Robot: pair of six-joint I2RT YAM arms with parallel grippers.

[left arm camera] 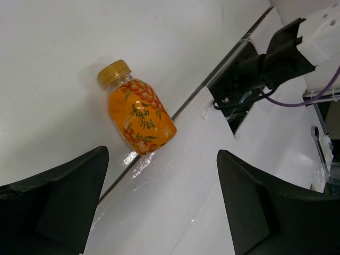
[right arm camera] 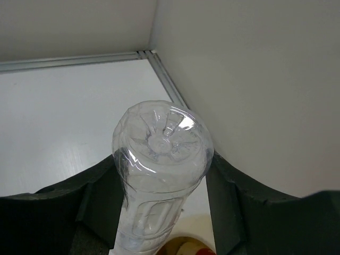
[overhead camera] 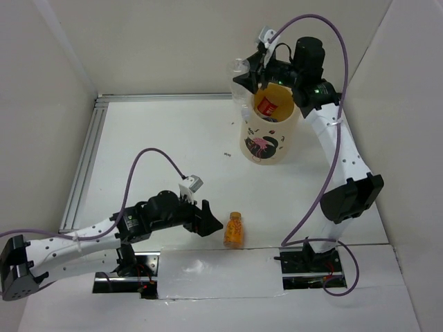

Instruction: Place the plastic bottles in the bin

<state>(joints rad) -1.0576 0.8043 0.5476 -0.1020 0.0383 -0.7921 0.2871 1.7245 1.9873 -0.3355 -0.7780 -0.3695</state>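
Observation:
A stubby orange bottle (overhead camera: 234,229) lies on the table just right of my left gripper (overhead camera: 208,221). In the left wrist view the orange bottle (left arm camera: 137,109) lies ahead of the gripper (left arm camera: 164,207), whose jaws stand wide open and empty. My right gripper (overhead camera: 255,69) is shut on a clear unlabelled bottle (overhead camera: 241,77), held base-up over the far left rim of the cream flamingo bin (overhead camera: 266,142). In the right wrist view the clear bottle (right arm camera: 159,159) sits between the fingers of the gripper (right arm camera: 162,196). A red-labelled bottle (overhead camera: 268,105) lies inside the bin.
A metal rail (overhead camera: 83,162) runs along the table's left side and back. White walls enclose the table on three sides. The right arm's base (overhead camera: 311,263) and a white taped strip (overhead camera: 214,273) lie along the near edge.

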